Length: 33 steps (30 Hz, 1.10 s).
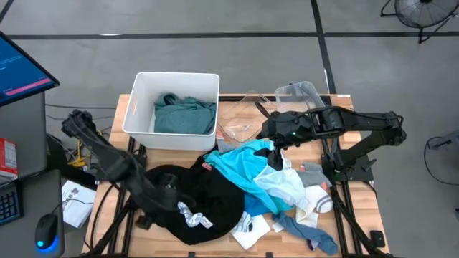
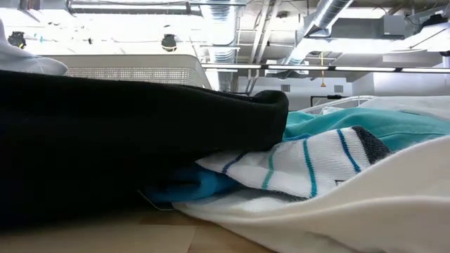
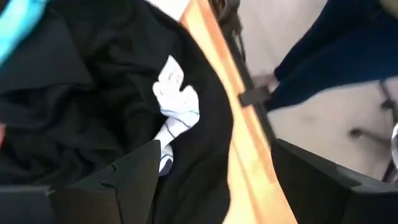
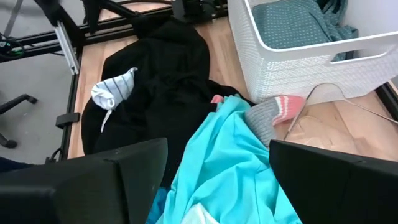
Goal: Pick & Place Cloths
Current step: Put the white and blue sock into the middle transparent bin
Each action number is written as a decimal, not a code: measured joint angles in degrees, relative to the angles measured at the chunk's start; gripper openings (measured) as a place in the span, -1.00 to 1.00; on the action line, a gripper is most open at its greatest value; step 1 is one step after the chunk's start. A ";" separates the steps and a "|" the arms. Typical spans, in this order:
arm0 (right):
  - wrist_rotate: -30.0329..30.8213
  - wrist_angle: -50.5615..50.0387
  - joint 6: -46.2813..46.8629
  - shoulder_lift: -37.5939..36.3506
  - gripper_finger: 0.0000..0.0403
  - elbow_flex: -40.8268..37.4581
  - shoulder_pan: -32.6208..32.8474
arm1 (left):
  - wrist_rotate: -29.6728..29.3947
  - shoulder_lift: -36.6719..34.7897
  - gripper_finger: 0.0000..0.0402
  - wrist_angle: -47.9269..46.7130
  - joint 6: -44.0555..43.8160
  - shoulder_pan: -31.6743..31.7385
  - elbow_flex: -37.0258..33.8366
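A large black garment (image 1: 208, 197) lies on the table's near left part with a small white sock (image 3: 177, 102) on top. My left gripper (image 3: 230, 186) hovers over it, open, fingers on either side of the sock and black folds. A bright cyan shirt (image 4: 224, 162) is heaped in the middle of the table. My right gripper (image 1: 276, 150) hangs open high above it. A teal-green shirt (image 1: 185, 115) sits inside the white bin (image 1: 140, 107). White, grey and blue socks (image 1: 308, 208) lie at the near right.
The white bin stands at the table's far left. Clear plastic bins (image 1: 301, 93) stand at the far right, near my right arm. A grey sock with a pink toe (image 4: 273, 115) lies by the bin's wall. A monitor (image 1: 21, 68) stands off the left edge.
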 joint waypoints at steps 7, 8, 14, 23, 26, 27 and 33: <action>0.01 -0.05 2.02 0.00 0.37 0.00 1.11 | -0.48 4.77 0.42 12.82 2.55 -0.01 -8.82; -0.01 -0.11 2.47 0.00 0.37 0.00 1.12 | -0.48 5.20 0.42 15.17 2.97 -0.01 -10.06; 0.00 -0.13 2.99 0.00 0.37 0.00 1.49 | -3.50 8.06 0.42 23.73 6.41 -0.01 -15.53; 0.06 -0.13 2.99 0.00 0.37 0.00 1.44 | -6.01 14.27 0.32 24.25 6.62 0.02 -18.75; 0.08 -0.13 2.99 0.00 0.37 0.00 1.44 | -6.07 15.52 0.04 24.39 6.43 0.06 -18.75; 0.08 -0.13 2.99 0.00 0.37 0.00 1.44 | -6.09 15.69 -0.09 24.41 6.24 0.06 -18.75; 0.14 -0.42 2.97 0.00 0.37 0.00 1.44 | -5.46 12.88 -0.92 24.52 0.72 1.64 -18.75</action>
